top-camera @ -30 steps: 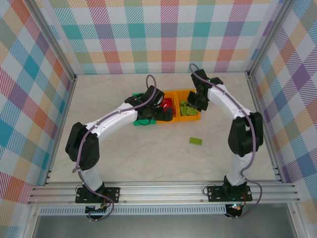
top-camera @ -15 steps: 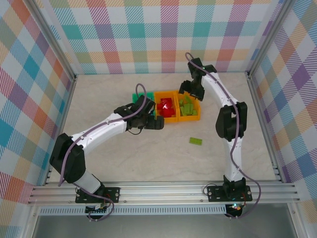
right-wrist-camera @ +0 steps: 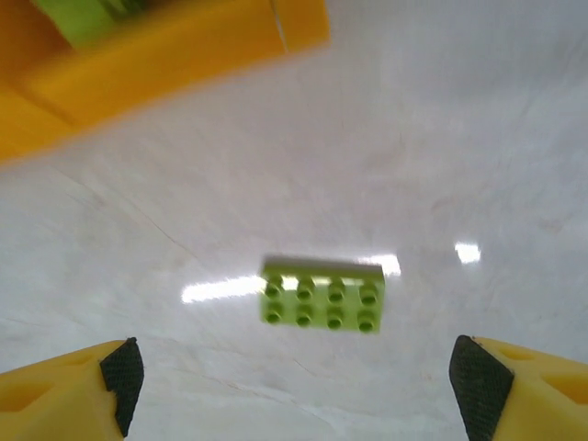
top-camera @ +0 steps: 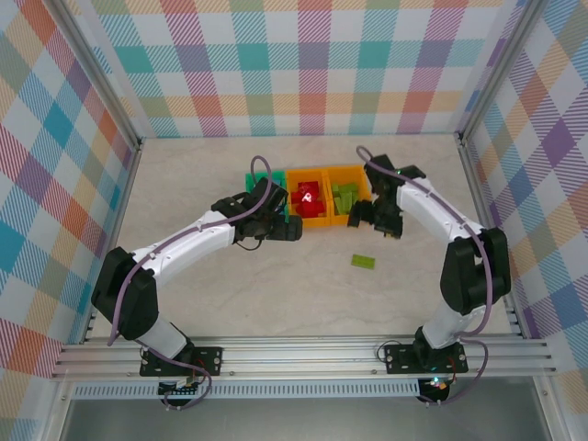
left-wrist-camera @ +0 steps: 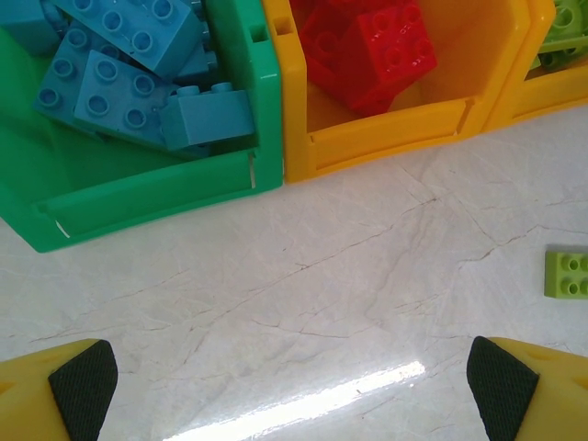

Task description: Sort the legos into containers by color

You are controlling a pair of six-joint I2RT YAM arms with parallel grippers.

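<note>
Gaping wide and empty — right pincer point(right-wrist-camera: 300, 386) hovers over lime lego point(right-wrist-camera: 322, 294).

green bin point(left-wrist-camera: 138, 197): blue bricks point(left-wrist-camera: 110, 92) | orange bin point(left-wrist-camera: 386, 138): red bricks point(left-wrist-camera: 377, 46) | loose brick point(right-wrist-camera: 323, 294): lime | walls point(top-camera: 312, 64): pastel plaid

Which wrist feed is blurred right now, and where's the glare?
Right wrist view: motion-smeared, worst on the orange plastic bin; the lime green studded brick is soft, glare patches beside it. Left wrist view: sharp, one glare streak across the marbled tabletop.
</note>
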